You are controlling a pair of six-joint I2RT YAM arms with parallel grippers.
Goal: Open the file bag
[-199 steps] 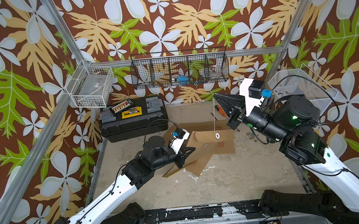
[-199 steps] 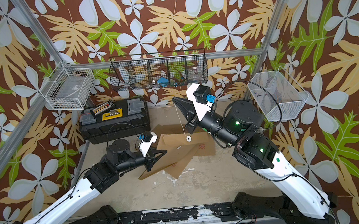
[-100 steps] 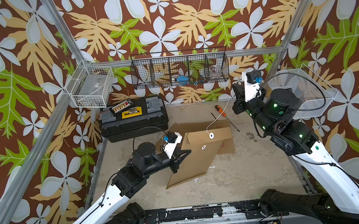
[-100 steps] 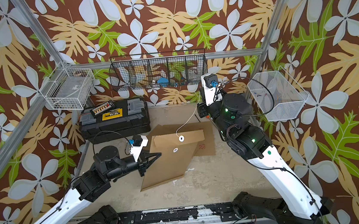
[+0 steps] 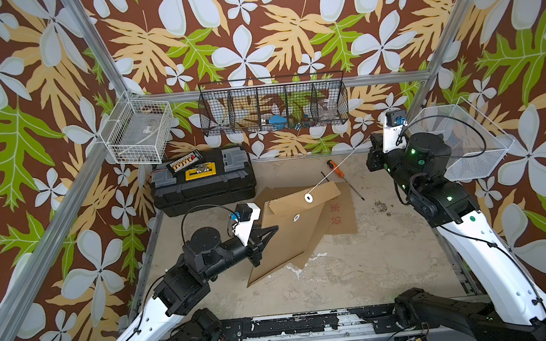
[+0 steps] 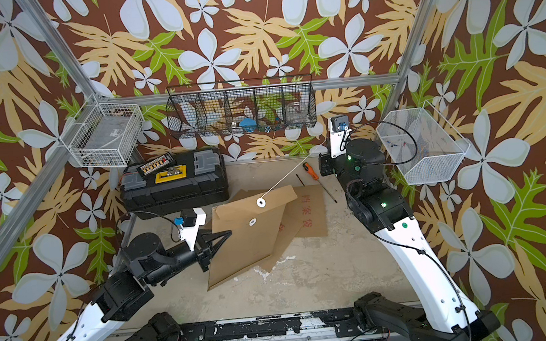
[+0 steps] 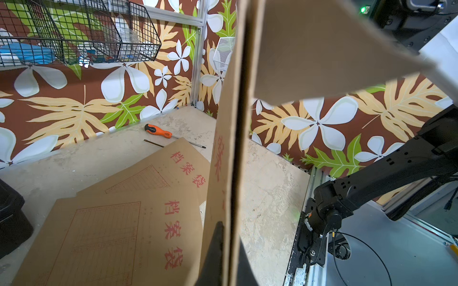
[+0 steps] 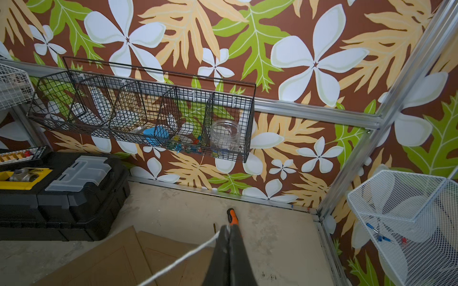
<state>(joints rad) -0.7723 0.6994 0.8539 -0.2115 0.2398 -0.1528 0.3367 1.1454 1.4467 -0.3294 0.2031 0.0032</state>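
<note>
Right gripper (image 8: 228,231) has pulled back to the rear right corner since a second ago, drawing the string (image 5: 333,171) taut from the white disc (image 5: 307,198) on the flap (image 7: 322,49). Its jaws are clenched on the string end. Left gripper (image 5: 275,229) is clamped on the file bag (image 5: 289,245) at its edge, holding it tilted up over two other bags (image 7: 119,222) lying flat mid-table. Flap stands clear of the bag body.
</note>
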